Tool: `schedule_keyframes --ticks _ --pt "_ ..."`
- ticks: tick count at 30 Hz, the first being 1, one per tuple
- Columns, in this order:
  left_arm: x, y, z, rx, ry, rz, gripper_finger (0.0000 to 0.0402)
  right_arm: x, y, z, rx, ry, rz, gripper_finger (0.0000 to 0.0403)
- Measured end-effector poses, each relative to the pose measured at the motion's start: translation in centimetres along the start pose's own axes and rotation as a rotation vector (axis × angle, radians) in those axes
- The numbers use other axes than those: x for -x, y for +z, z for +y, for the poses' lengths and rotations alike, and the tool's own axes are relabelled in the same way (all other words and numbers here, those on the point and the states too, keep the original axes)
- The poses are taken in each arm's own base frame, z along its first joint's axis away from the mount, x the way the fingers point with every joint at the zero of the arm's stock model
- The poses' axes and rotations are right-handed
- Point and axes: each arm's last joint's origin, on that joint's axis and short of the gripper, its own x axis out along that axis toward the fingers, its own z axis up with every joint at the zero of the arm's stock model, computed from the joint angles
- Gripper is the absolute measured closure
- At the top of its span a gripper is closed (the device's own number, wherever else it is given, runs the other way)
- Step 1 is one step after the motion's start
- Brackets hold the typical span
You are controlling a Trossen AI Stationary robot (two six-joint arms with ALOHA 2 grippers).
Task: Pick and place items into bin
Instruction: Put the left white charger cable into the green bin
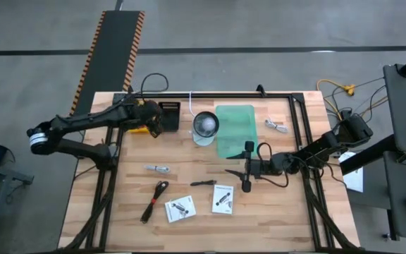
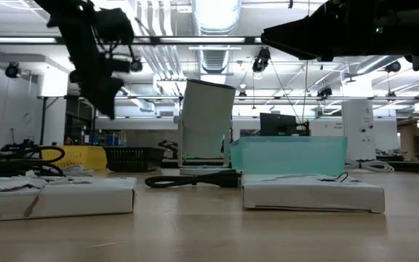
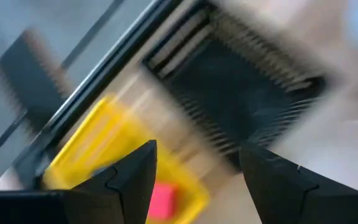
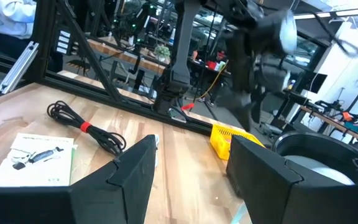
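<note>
**Hovering open-jawed over the yellow bin; loose items lying out front of the green tray**

Starting at the table's front edge, well forward of the green tray [image 1: 235,130]: two white packets [image 1: 180,209] with black print are lying flat, side by side but apart. A black cable [image 1: 154,201], coiled long and bound with a red tie, is lying just beyond them on the left-arm side.

Closer to the tray, a small bundled black cable [image 1: 203,183] is resting on the wood. A bundled white-grey cable [image 1: 158,168] is lying farther toward the left-arm side, apart from everything.

The right gripper [image 4: 188,146] is pointing sideways above the table near the tray's front edge, toward the right-arm corner. Its fingers are partly open with nothing between them.

The tray itself is sitting mid-table. A white lamp [image 1: 205,125] is standing just beside it on the left-arm side. On the opposite side, a bundled white cable is lying near the tray's far corner.

Farther toward the left-arm side, past the lamp, the left gripper [image 3: 197,155] is hovering above a yellow bin [image 3: 98,155] and a black slotted basket [image 3: 241,106], which are sitting close together. Its fingers are partly open and holding nothing. A red item [image 3: 160,200] is lying inside the yellow bin, below the fingers; its shape is too blurred to tell.
</note>
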Motion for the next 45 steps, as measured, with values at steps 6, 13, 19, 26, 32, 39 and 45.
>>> schedule_keyframes --ticks 6,13,19,26,32,39,45 --pt "2.4 0.3 -2.8 -0.157 -0.362 -0.158 0.0189 0.0 0.0 0.0 0.001 0.001 0.002 0.0209" --pt "4.3 -0.5 -5.9 -0.319 -0.579 -0.207 0.0189 0.0 -0.2 0.1 0.007 0.005 0.014 0.0209" --pt "4.6 -2.2 -9.1 -0.554 -0.650 -0.184 0.0189 0.0 -0.2 0.1 0.010 0.006 0.016 0.0209" --pt "3.0 -3.7 -12.1 -0.676 -0.654 -0.075 0.0189 0.0 -0.2 0.1 0.012 0.007 0.020 0.0209" --pt "1.4 -4.3 -13.5 -0.668 -0.635 0.024 0.0189 0.0 -0.2 0.1 0.009 0.007 0.020 0.0209" --pt "0.5 -4.8 -14.1 -0.677 -0.657 0.084 0.0189 0.0 -0.2 0.1 0.009 0.007 0.020 0.0209" --pt "0.3 -5.4 -14.0 -0.680 -0.640 0.154 0.0189 0.0 -0.4 0.1 0.017 0.014 0.038 0.0209"
